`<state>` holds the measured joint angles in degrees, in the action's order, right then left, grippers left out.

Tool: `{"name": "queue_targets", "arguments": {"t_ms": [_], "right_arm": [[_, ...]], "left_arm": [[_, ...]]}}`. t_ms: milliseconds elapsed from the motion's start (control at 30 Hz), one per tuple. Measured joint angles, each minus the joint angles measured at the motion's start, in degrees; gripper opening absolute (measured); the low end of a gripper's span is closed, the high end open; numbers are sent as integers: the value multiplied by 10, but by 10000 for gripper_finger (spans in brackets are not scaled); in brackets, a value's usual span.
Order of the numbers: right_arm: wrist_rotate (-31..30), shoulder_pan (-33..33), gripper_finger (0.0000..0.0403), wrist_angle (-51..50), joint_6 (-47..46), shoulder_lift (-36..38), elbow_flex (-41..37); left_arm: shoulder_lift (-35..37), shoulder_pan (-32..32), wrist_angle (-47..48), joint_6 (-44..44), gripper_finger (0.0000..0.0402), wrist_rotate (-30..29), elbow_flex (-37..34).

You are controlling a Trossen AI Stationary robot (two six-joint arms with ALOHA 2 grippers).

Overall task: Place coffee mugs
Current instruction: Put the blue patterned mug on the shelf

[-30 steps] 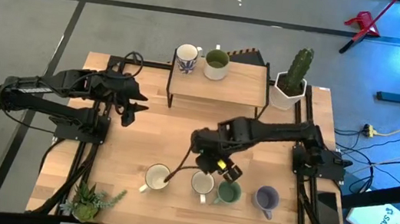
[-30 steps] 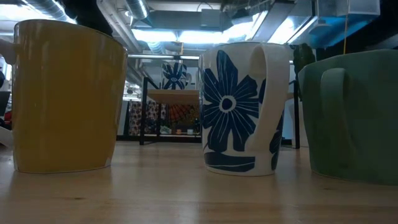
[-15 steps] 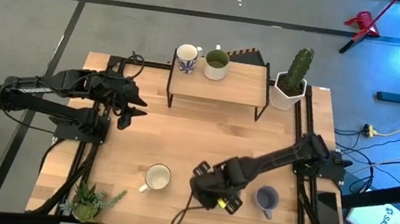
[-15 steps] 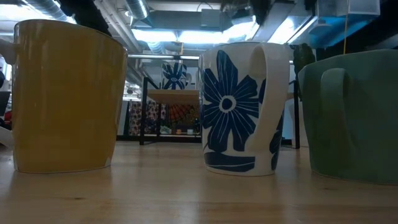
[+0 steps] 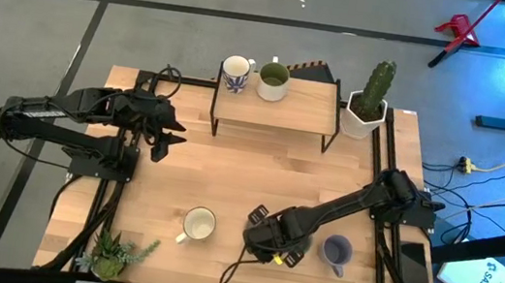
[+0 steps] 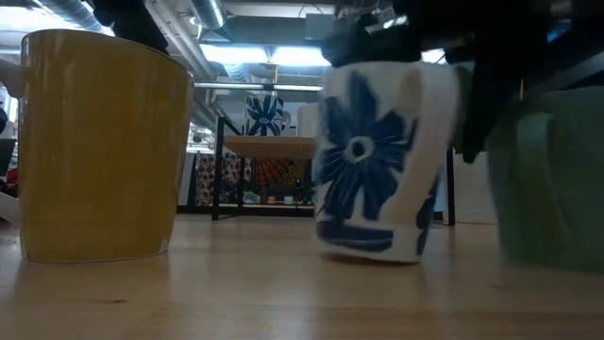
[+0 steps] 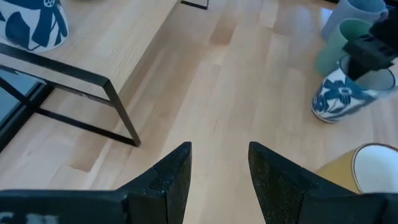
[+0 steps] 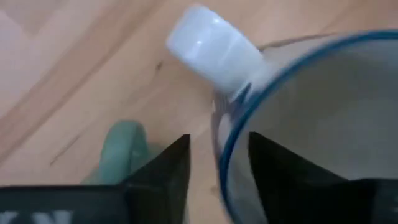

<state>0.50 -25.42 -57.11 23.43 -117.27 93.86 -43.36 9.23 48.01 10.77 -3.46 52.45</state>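
My right gripper (image 5: 271, 242) is down at the table's near edge, open, over the white mug with the blue flower pattern (image 6: 377, 161), which stands tilted. The teal mug (image 6: 557, 179) stands right beside it, mostly under the arm in the high view. The pale yellow mug (image 5: 198, 224) and the lavender mug (image 5: 336, 252) stand upright on the table to either side. A second blue-patterned mug (image 5: 236, 73) and the olive green mug (image 5: 273, 81) stand on the shelf. My left gripper (image 5: 170, 136) waits open over the table's left part. My right gripper (image 8: 219, 186) comes from above, pointing down, astride the blue-patterned mug's rim (image 8: 227, 149) beside its white handle (image 8: 211, 46), one finger inside and one outside. The mug leans toward the teal mug, the side of its base away from the teal mug raised. Which finger touches it I cannot tell.
A wooden shelf on black legs (image 5: 277, 106) stands at the far edge, with a cactus in a white pot (image 5: 367, 103) to its right. A small green plant (image 5: 115, 255) sits at the near left corner. Bare wood lies between the shelf and the mugs.
My right gripper has moved from the table's middle toward the near edge and come down over the blue-patterned mug. That mug, upright before, has tipped and shifted slightly toward the teal mug.
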Motion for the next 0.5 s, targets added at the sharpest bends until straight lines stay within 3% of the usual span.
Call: {"name": "queue_targets", "arguments": {"t_ms": [200,367,500], "right_arm": [[1,-1,15,8,-8,-1,0],[10,8,8,-3,10,-1,32],[6,41,7,-90,51,4,106]], "left_arm": [[0,0,0,14,153,0,0],[0,0,0,26,153,-5,0],[0,0,0,28,153,-5,0]]}}
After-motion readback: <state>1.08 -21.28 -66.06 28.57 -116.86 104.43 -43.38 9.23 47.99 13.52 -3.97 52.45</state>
